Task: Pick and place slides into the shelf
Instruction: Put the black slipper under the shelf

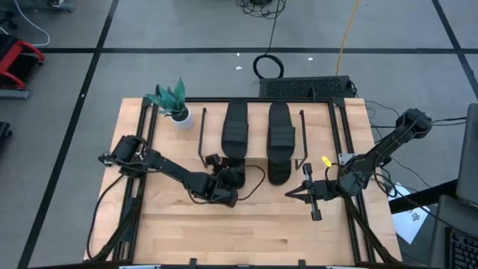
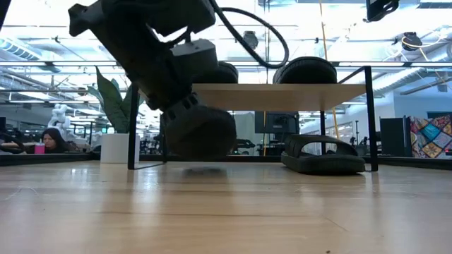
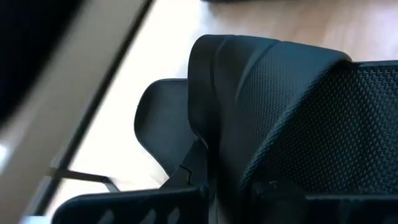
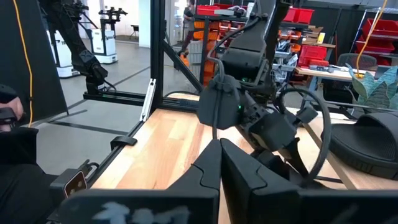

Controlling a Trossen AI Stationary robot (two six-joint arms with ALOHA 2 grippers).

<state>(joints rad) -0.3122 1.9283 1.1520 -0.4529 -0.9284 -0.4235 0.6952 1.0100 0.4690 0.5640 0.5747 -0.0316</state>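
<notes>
Now keep left gripper [image 1: 228, 181] clamped on the slide [image 2: 200, 131], feed it level under shelf [image 2: 282, 87]; right gripper [image 1: 300, 191] shut, empty.

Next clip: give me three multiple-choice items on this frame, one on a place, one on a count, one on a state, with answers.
1. Where is the potted plant?
A. beside the shelf's left end
B. on the shelf
C. at the table's near edge

2. How many slides lie on top of the shelf?
A. one
B. two
C. four

3. The left gripper is:
A. open over bare table
B. shut on a slide
C. out of view

Answers: A, the high view shows it there; B, two slides lie on the board; B, its jaws clamp a slide.
</notes>
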